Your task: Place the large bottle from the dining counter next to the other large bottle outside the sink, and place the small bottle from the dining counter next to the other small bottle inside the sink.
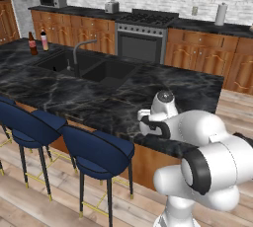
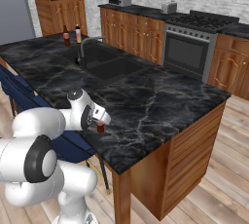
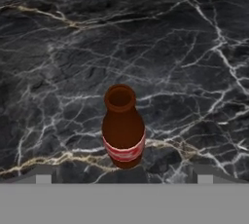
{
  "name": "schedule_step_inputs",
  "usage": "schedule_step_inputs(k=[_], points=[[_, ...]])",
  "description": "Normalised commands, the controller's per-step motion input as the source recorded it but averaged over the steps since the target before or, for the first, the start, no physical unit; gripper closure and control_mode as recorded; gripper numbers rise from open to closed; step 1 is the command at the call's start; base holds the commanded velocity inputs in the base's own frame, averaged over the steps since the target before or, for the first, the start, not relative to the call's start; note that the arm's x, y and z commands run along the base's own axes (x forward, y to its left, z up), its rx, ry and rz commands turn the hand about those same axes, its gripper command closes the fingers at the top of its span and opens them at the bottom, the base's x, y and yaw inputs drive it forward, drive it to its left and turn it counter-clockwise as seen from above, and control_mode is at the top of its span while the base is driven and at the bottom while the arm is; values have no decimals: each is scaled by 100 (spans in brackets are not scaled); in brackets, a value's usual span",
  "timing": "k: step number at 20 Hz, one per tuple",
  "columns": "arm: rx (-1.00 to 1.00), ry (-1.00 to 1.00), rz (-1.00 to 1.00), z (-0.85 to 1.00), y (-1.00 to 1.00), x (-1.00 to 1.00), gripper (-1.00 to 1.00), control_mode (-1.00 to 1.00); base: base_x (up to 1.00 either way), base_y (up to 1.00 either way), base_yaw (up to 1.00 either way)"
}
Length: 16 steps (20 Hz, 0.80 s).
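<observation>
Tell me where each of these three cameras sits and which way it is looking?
Left base view: behind the arm's left, facing the dining counter, sink and stools; white arm lower right.
Right base view: behind its right, same counter; arm lower left.
Hand view: on the hand, looking down at the small bottle; open gripper at bottom.
Both base views share the sink and two tall bottles.

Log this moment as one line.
gripper: open, above small bottle | small bottle: upright on dining counter | two large bottles: beside sink
</observation>
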Motion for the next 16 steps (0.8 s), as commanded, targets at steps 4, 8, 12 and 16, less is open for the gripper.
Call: schedule_step_inputs(k=[4, 8, 12, 16], points=[[0, 0, 0, -6, 0, 4, -100, -100, 0, 0, 0], [0, 0, 0, -3, 0, 7, -100, -100, 0, 0, 0], [0, 0, 0, 0, 0, 8, -100, -100, 0, 0, 0], [0, 0, 0, 0, -1, 11, -100, -100, 0, 0, 0]])
